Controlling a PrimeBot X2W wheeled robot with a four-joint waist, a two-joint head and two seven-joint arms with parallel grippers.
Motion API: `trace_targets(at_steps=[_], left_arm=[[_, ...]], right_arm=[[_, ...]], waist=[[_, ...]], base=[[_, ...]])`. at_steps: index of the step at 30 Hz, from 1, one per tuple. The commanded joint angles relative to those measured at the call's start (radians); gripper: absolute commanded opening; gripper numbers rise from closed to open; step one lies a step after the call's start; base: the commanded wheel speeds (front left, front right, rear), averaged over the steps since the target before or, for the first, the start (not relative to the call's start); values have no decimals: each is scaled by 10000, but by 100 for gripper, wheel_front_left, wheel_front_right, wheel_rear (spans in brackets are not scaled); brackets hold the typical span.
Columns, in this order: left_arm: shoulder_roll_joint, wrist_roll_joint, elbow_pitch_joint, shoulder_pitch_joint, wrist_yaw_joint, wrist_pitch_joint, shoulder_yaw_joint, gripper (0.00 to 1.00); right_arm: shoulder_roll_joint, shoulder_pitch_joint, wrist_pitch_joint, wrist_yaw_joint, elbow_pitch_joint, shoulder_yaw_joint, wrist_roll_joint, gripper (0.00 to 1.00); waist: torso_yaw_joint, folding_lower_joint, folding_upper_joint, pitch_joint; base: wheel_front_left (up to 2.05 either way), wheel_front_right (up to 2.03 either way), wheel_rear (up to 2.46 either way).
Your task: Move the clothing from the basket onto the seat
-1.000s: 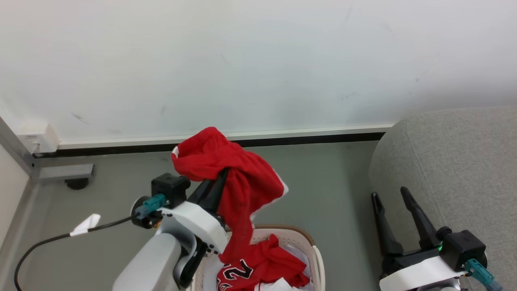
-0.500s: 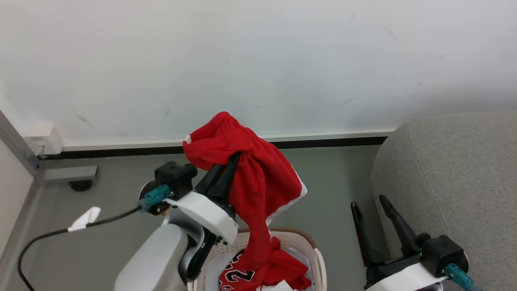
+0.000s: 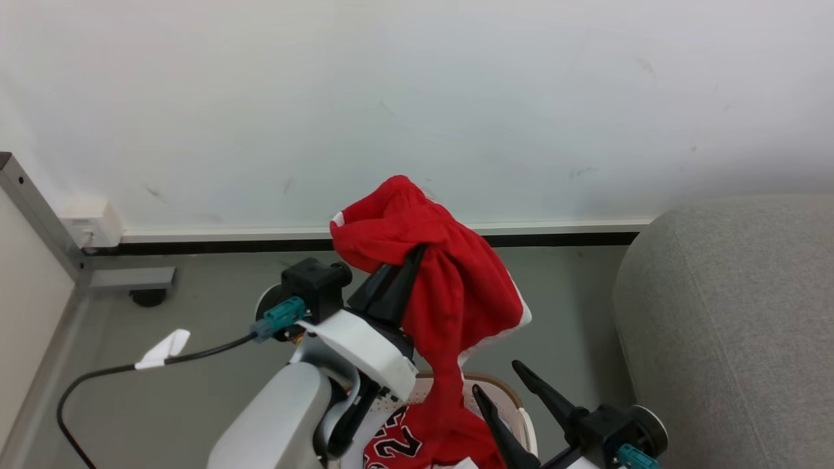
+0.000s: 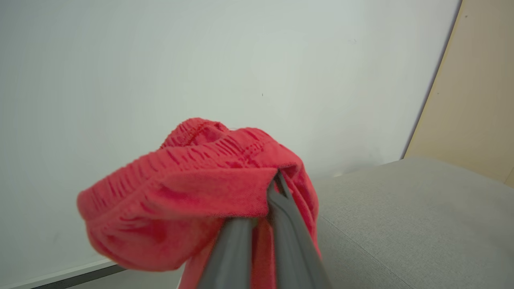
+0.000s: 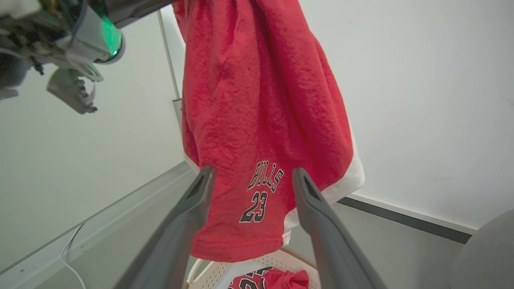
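Your left gripper (image 3: 399,281) pinches the shorts (image 3: 459,293), tips buried in cloth; your right gripper (image 3: 498,378) gapes empty by the basket (image 5: 217,276), mostly cut off below.

You can't see the left end effector (image 3: 412,259) tips: buried in the clothing (image 3: 456,286). The basket (image 3: 505,389) is mostly hidden behind that arm, the hanging cloth and the right end effector (image 3: 495,376), and cut by the bottom edge. The seat (image 3: 730,312) runs off the right edge. In the left wrist view, the fingers (image 4: 235,253) blur toward the bottom.
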Motion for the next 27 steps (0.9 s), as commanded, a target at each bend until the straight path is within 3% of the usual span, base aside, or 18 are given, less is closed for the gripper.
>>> trace_targets(at_steps=[1, 8, 20, 21, 22, 23, 27], left_arm=[[-8, 65, -93, 101, -6, 49, -54, 0], [-302, 86, -559, 176, -46, 309, -610, 0], [-540, -128, -1363, 493, -143, 737, -1430, 0], [-535, -156, -1393, 524, -145, 741, -1448, 0], [-525, -182, -1417, 560, -139, 762, -1468, 0], [-516, -199, -1432, 587, -127, 785, -1481, 0], [-417, -238, -1440, 593, -60, 807, -1419, 0]], right_arm=[[-36, -181, 9, -21, 140, 94, 136, 100], [-21, -1068, 8, -21, 1282, 1168, 656, 100], [-8, -1865, 9, -21, 2305, 755, 532, 100], [-8, -1859, 9, -21, 2310, 723, 547, 50], [-11, -1848, 9, -21, 2323, 690, 583, 18], [-11, -1838, 9, -21, 2332, 649, 634, 0], [-9, -1786, 8, -21, 2229, 601, 749, 0]], waist=[[99, 0, 0, -24], [689, 0, 0, -81], [1563, 0, 0, -157], [1598, 0, 0, -168], [1628, 0, 0, -177], [1651, 0, 0, -183], [1665, 0, 0, -186]], base=[[0, 0, 0], [0, 0, 0], [0, 0, 0], [0, 0, 0], [0, 0, 0], [0, 0, 0], [0, 0, 0]])
